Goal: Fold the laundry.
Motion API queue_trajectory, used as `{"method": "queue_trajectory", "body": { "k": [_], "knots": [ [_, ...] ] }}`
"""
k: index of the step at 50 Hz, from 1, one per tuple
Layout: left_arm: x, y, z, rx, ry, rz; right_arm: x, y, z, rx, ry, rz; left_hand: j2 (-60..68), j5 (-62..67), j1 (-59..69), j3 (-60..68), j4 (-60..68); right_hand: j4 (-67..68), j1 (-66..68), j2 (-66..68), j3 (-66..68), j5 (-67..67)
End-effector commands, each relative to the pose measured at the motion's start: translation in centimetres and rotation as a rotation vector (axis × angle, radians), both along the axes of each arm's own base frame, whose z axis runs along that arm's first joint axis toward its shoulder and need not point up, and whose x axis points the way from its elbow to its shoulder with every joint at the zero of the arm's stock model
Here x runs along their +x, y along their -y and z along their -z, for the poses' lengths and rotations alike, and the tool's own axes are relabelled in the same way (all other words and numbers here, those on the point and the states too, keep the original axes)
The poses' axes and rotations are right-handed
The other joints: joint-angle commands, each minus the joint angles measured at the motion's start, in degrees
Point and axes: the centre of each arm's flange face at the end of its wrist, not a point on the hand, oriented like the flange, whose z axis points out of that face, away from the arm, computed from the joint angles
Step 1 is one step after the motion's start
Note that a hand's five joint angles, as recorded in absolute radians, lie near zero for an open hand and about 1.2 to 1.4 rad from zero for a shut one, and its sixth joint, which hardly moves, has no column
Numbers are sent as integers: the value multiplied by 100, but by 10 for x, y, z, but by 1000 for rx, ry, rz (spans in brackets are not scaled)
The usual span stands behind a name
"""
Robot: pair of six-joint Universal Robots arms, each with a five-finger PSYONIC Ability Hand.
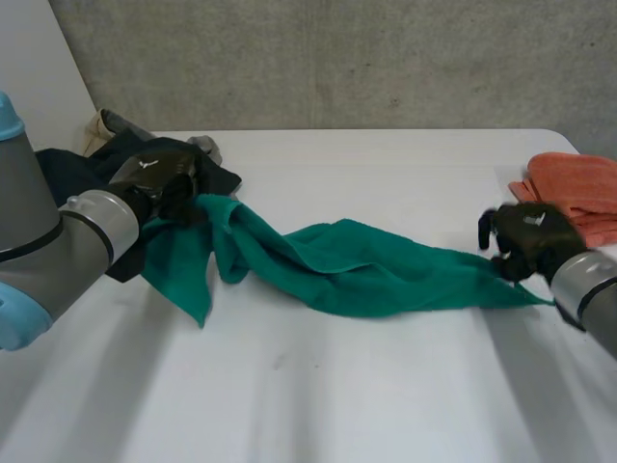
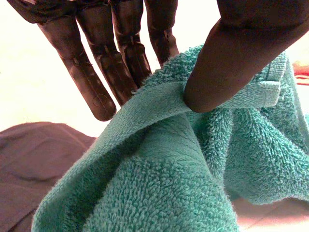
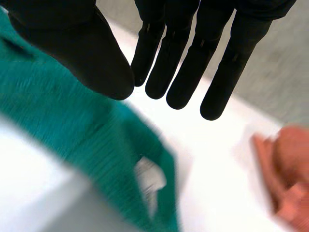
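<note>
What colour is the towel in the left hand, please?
The towel is teal green, clearest in the left wrist view.

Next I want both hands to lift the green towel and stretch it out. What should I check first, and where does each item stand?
1. Left hand pinching the green towel edge: ok, the thumb presses it against the fingers.
2. Right hand gripping the other end: not ok, its fingers are straight and hold nothing.
3. Towel lying flat: not ok, it is bunched and twisted.
4. Towel free of the dark clothes: cannot tell, its left end overlaps them.
5. Orange cloth apart from the towel: ok.
</note>
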Motion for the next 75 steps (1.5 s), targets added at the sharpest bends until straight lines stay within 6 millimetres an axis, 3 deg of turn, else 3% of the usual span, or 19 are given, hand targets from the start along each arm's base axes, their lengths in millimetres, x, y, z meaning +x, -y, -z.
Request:
{"method": "queue_trajectory", "body": {
  "k": [1, 6, 9, 12, 16, 24, 35, 41, 42, 43, 46, 50, 51, 56, 59, 62, 67, 70, 75],
  "knots": [
    [2, -8, -7, -11, -2, 4, -1, -12, -25, -25, -31, -24, 1144, 1392, 1718, 1174, 1127, 1171, 3198, 1263, 1210, 1137],
    [1, -16, 2, 14, 12, 15, 1, -24, -32, -22, -101, -75, 1144, 1392, 1718, 1174, 1127, 1171, 3198, 1263, 1210, 1137],
    [4, -15, 7, 25, 17, 8, 1, -26, -21, 30, -137, -94, 1144, 1392, 1718, 1174, 1127, 1077, 3104, 1169, 1116, 1043],
    [5, -12, 10, 33, 18, 1, -1, -24, -3, 108, -154, -89, 1144, 1392, 1718, 1174, 1127, -1492, 536, -1400, -1453, -1526],
    [6, -8, 7, 20, 15, -4, 0, -26, 18, 212, -125, -82, 1144, 1392, 1718, 1174, 1127, -2789, -761, -2697, -2750, -2823],
    [13, 5, 3, -13, 2, -34, -2, -35, 31, 288, -71, -45, 1144, 1392, 1718, 1174, 1127, -2978, -950, -2886, -2939, -3012],
    [12, 5, 2, -14, -2, -34, 1, -25, 56, 277, -48, -38, 1144, 1392, 1718, 1174, 1127, -2642, -614, -2550, -2603, -2676],
    [13, 5, 1, -14, -8, -38, 2, -18, 71, 285, -59, -31, 1144, 1392, 1718, 1174, 1127, -1553, 475, -1461, -1514, -1586],
    [13, 6, 1, -13, -8, -38, 1, -17, 71, 275, -62, -24, 1144, 1392, 1718, 1174, 1127, -782, 1245, -690, -743, -816],
    [13, 6, 1, -16, -8, -39, 0, -14, 69, 252, -68, -3, 1144, 1392, 1718, 1174, 1127, 1151, 3179, 1243, 1190, 1118],
    [12, 5, -1, -16, -9, -40, -3, -8, 65, 207, -71, 31, 1144, 1392, 1718, 1174, 1127, 1171, 3198, 1263, 1210, 1137],
    [12, 2, -7, -25, -21, -40, -8, -3, 7, -11, -51, 64, 1144, 1392, 1718, 1174, 1127, 1171, 3198, 1263, 1210, 1137],
    [13, 1, -11, -29, -29, -41, -8, -8, -30, -130, -39, 62, 1144, 1392, 1718, 1174, 1127, 1171, 3198, 1263, 1210, 1137],
    [17, -12, -27, -33, -56, -43, -10, -21, -78, -222, -83, 22, 1144, 1392, 1718, 1174, 1127, 1171, 3198, 1263, 1210, 1137],
    [18, -19, -20, 17, -34, -40, -12, -28, -88, -188, -142, -32, 1144, 1392, 1718, 1174, 1127, 1171, 3198, 1263, 1210, 1137],
    [21, -25, -7, 90, -7, -40, -17, -30, -90, -156, -186, -47, 1144, 1392, 1718, 1174, 1127, 1171, 3198, 1263, 1210, 1137],
    [22, -25, 15, 165, 26, -45, -22, -25, -66, -26, -290, -88, 1144, 1392, 1718, 1174, 1127, 1171, 3198, 1263, 1210, 1137],
    [21, -17, 25, 184, 35, -49, -22, -14, -42, 69, -265, -81, 1144, 1392, 1718, 1174, 1127, -2374, -347, -2282, -2335, -2408],
    [23, -8, 22, 164, 31, -60, -23, -9, -6, 204, -113, -5, 1144, 1392, 1718, 1174, 1127, -3096, -1068, -3004, -3057, -3129]
  ]
}}
